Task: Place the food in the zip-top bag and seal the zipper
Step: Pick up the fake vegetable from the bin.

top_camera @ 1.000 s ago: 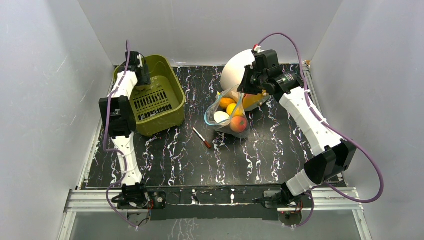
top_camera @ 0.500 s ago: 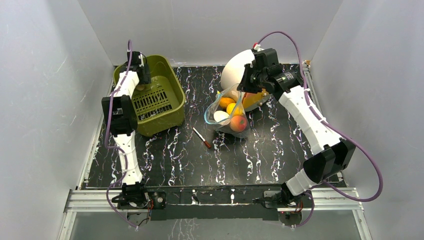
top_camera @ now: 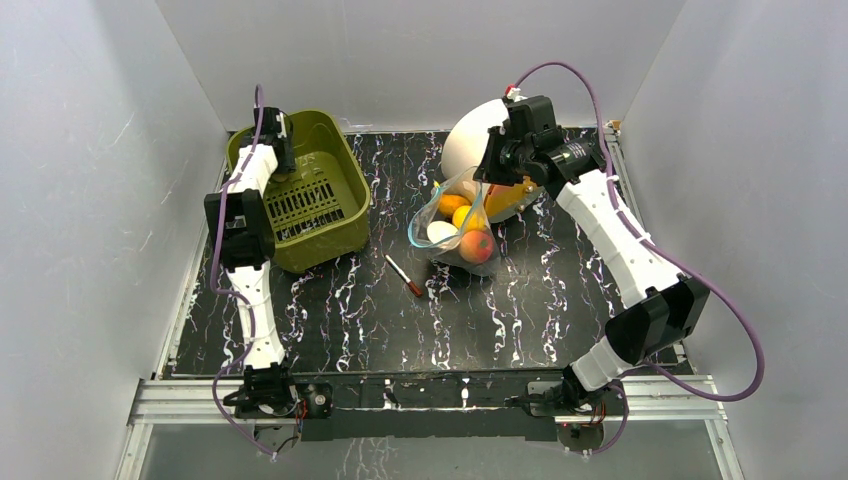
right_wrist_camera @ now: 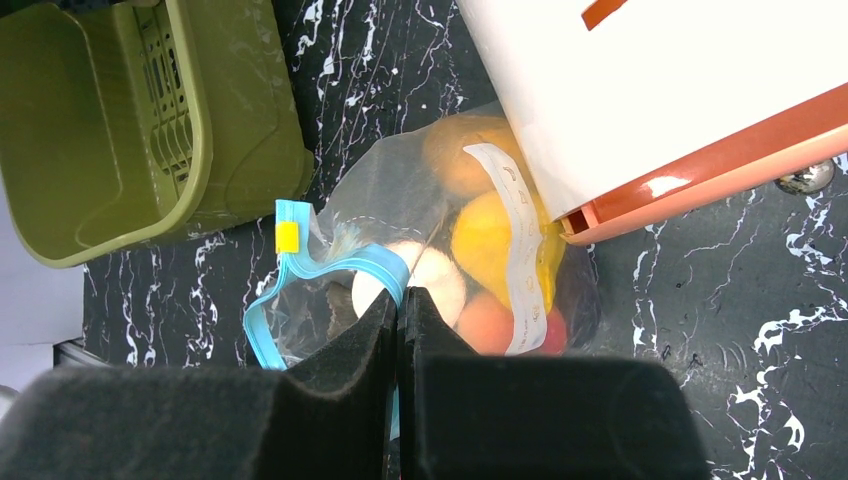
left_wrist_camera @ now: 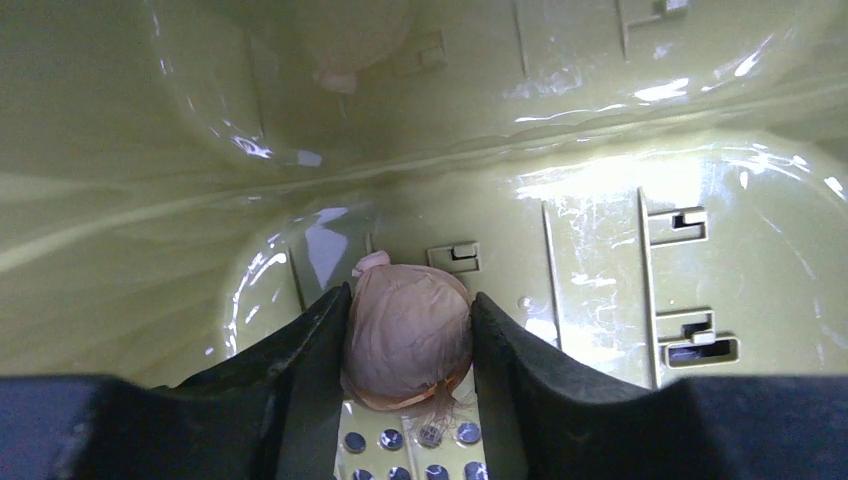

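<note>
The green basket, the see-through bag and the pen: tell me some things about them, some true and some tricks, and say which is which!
1. The left jaws grip a pinkish lumpy food inside the green basket. True.
2. The bag has nothing in it. False: a peach, a white ball and other fruits sit inside.
3. The right jaws are pinched shut on the bag's blue zipper strip. True.
4. The pen lies in the basket. False: it lies on the table, between basket and bag.
</note>
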Controlling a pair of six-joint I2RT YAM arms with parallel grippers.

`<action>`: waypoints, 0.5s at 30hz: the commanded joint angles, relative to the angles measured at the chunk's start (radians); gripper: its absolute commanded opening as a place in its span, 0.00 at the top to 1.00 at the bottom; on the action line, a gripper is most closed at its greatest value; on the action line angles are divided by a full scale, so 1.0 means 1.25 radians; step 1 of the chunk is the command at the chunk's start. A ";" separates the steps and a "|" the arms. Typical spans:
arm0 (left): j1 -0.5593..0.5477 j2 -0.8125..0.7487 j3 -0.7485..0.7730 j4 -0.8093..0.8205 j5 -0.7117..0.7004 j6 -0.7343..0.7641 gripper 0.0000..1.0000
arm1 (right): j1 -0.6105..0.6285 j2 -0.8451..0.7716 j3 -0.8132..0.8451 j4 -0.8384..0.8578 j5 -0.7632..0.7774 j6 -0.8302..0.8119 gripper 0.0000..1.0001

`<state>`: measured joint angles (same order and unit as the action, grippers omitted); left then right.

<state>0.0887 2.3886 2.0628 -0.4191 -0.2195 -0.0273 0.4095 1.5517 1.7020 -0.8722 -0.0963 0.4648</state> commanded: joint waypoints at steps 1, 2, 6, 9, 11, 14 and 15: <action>0.004 -0.019 0.024 -0.013 0.003 -0.001 0.64 | -0.006 -0.003 0.058 0.044 0.009 0.000 1.00; 0.004 -0.021 0.025 -0.015 0.002 -0.003 0.65 | -0.006 -0.003 0.058 0.045 0.009 0.000 1.00; 0.004 -0.045 0.025 -0.030 -0.002 -0.026 0.66 | -0.006 -0.009 0.049 0.047 0.007 0.004 1.00; 0.004 -0.071 0.014 -0.044 -0.004 -0.049 0.68 | -0.006 -0.015 0.042 0.053 0.005 0.008 1.00; 0.003 -0.089 0.002 -0.055 -0.001 -0.072 0.69 | -0.006 -0.018 0.036 0.057 0.001 0.011 1.00; 0.003 -0.125 -0.024 -0.067 0.020 -0.104 0.69 | -0.006 -0.023 0.027 0.063 -0.006 0.014 1.00; 0.003 -0.138 -0.038 -0.070 0.030 -0.115 0.69 | -0.006 -0.025 0.024 0.064 -0.009 0.016 1.00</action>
<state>0.0887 2.3627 2.0487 -0.4549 -0.2157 -0.1047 0.4095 1.5585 1.7069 -0.8719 -0.0986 0.4732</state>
